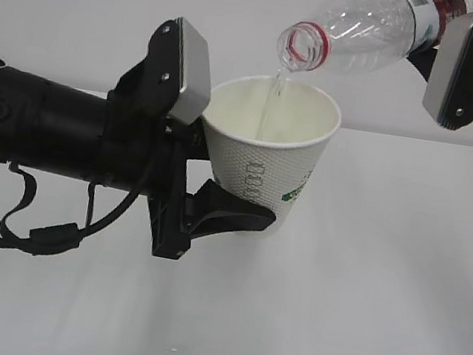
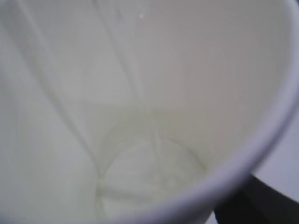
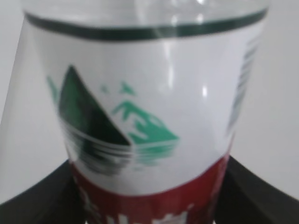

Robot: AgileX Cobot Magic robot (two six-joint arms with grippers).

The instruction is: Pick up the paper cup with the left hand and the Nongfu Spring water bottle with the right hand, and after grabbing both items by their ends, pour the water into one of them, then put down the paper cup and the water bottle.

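**Pour under way, both items held above the tabletop**

Both pick-ups look done and the pour is in progress. The white, dot-embossed paper cup point(image 1: 268, 151) with dark lettering and a small green logo hangs above the white tabletop point(image 1: 375, 326), and the clear ridged plastic Nongfu Spring water bottle point(image 1: 368, 27) with its red neck ring is tipped mouth-down just over the cup's rim. A thin stream of clear water point(image 1: 271, 102) falls from the open neck into the cup; the left wrist view shows a shallow pale pool at the cup's bottom point(image 2: 149, 182), so little has gone in yet. Finishing the pour, righting the bottle and setting both things down remain.

The left hand point(image 1: 208, 187), a black gripper with a light grey block on a thick black arm, reaches in horizontally from the left, its jaws pinching the cup's lower wall and keeping the cup nearly upright. The right hand point(image 1: 471, 62) comes in from the upper right, rolled so the bottle slopes down to the left. Its jaws clamp the labelled end of the bottle point(image 3: 145, 130), as the dark fingers point(image 3: 42, 200) either side of the label show.
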